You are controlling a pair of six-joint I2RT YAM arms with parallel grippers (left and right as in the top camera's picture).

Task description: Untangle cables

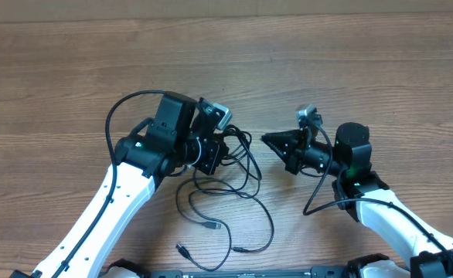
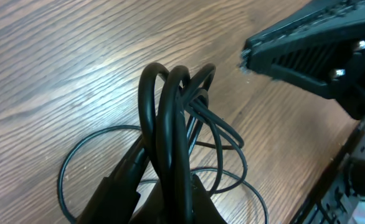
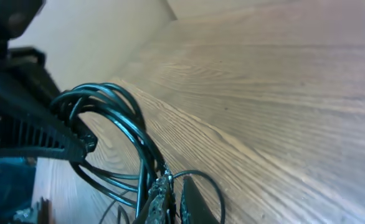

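Cables [image 2: 170, 124] sat bunched mid-scene on the tabletop [image 1: 350, 62], several loops pinched in the clamped left hand [image 1: 228, 148]. Right hand [image 1: 267, 140] — fingers together, seemingly empty — pointed at the bunch from just beside it; it needed to open, take one loop only, and draw rightward slowly.

From overhead, the left end effector [image 1: 220, 153] is covering its own fingertips, and the thin black cables [image 1: 238, 154] are passing out of sight beneath it, so the grip is not showing there. Their small plug ends [image 1: 211, 225] are reading too small to identify. In the left wrist view the dark fingers [image 2: 117, 186] are blurring and running off the lower edge. In the right wrist view the right end effector [image 3: 167, 196] is blurring too, cut off at the bottom.
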